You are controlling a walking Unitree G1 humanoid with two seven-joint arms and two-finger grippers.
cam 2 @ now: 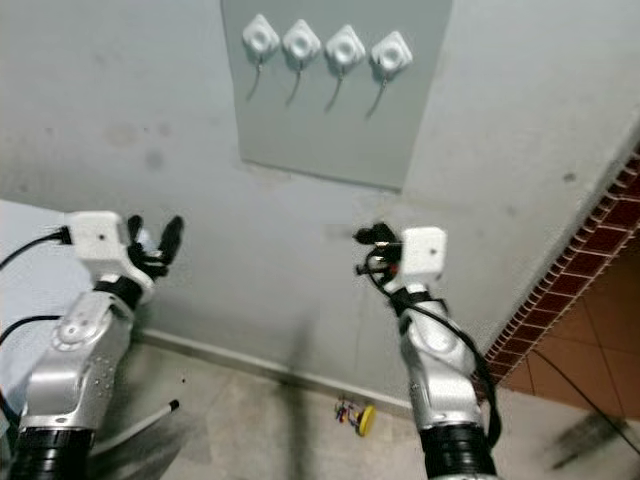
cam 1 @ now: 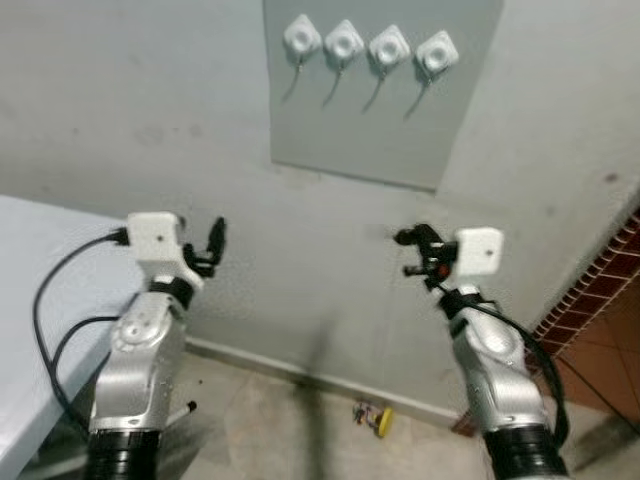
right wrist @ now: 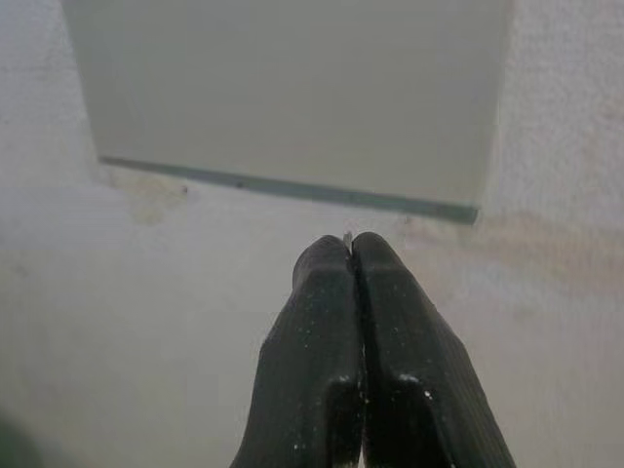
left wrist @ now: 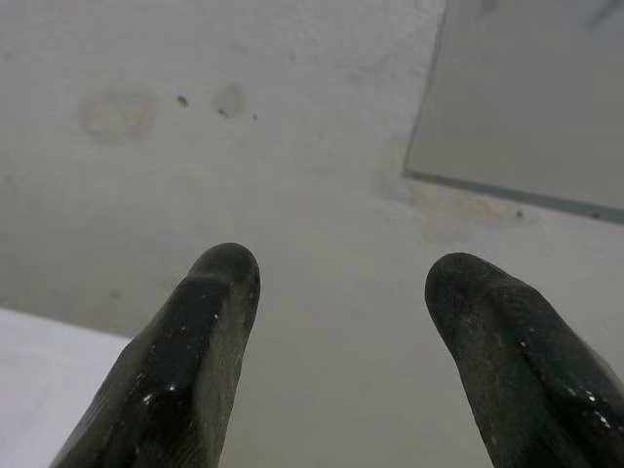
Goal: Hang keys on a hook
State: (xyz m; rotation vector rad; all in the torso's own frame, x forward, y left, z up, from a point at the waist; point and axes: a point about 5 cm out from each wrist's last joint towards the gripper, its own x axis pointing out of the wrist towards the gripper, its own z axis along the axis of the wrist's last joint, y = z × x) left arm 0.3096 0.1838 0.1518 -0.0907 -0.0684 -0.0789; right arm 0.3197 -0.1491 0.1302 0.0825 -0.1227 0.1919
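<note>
Keys (cam 1: 372, 416), a small bunch with a yellow tag, lie on the floor (cam 1: 270, 420) at the foot of the wall (cam 1: 150, 120), just out from the skirting, well below the grey panel (cam 1: 385, 100) and lower than both raised arms. They sit between the two arms, nearer the right one, and neither gripper touches them. On the grey panel, four white hooks (cam 1: 369, 46) stand in a row near its top edge, each with a thin curved prong hanging down; I see nothing on any of them. The right gripper (cam 1: 409, 250) is held up in front of the wall below the panel's lower right part, its tip aimed at the wall; its two black fingers (right wrist: 336, 322) are pressed flat together, with a tiny pale sliver at the very tip that I cannot identify. The left gripper (cam 1: 214, 242) is raised below and to the left of the panel, also facing the wall, with its fingertips (left wrist: 210, 312) spread well apart and nothing between them. A pale table (cam 1: 30, 300) edge stands left of the panel, beside the left arm, and a strip of red brick (cam 1: 600, 290) runs down to the right of it.
</note>
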